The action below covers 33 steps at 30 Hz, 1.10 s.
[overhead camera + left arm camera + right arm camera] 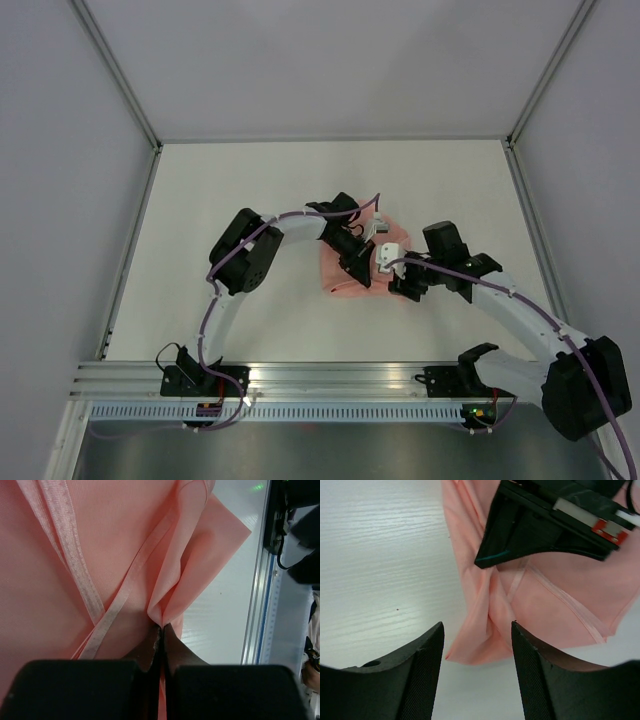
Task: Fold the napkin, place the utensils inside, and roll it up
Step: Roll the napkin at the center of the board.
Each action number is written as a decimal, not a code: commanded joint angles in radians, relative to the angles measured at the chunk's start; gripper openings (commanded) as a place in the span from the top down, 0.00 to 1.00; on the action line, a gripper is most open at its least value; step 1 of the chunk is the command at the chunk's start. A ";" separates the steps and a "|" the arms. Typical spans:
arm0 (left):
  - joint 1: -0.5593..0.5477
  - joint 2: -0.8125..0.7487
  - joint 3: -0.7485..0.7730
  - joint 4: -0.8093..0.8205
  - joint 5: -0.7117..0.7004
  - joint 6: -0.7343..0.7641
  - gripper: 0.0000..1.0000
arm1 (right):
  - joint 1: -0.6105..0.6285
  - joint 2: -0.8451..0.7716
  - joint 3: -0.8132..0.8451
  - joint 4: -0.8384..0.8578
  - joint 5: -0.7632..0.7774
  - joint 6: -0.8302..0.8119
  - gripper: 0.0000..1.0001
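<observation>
The left gripper is pinched tight on a raised pleat of the napkin, with the cloth gathered to a point right at its tips (two hem bands cross just beside the pinch). The right gripper has its jaws wide apart and holds nothing, poised over the napkin's rumpled edge. The napkin lies loosely folded near the middle of the white table, between the two arms.

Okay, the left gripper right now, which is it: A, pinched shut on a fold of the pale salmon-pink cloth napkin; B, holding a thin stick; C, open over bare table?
A: the left gripper is closed tight on a pinched fold of the pale salmon-pink cloth napkin.
</observation>
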 commanded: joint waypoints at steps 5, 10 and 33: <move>0.010 0.097 0.006 -0.135 -0.147 0.026 0.98 | 0.193 0.110 -0.040 0.150 0.158 -0.047 0.37; 0.010 0.111 0.013 -0.141 -0.140 0.021 0.98 | 0.264 0.185 -0.057 0.223 0.229 -0.054 0.36; 0.019 0.128 0.022 -0.164 -0.107 0.038 0.98 | 0.279 0.383 -0.036 0.263 0.223 -0.071 0.40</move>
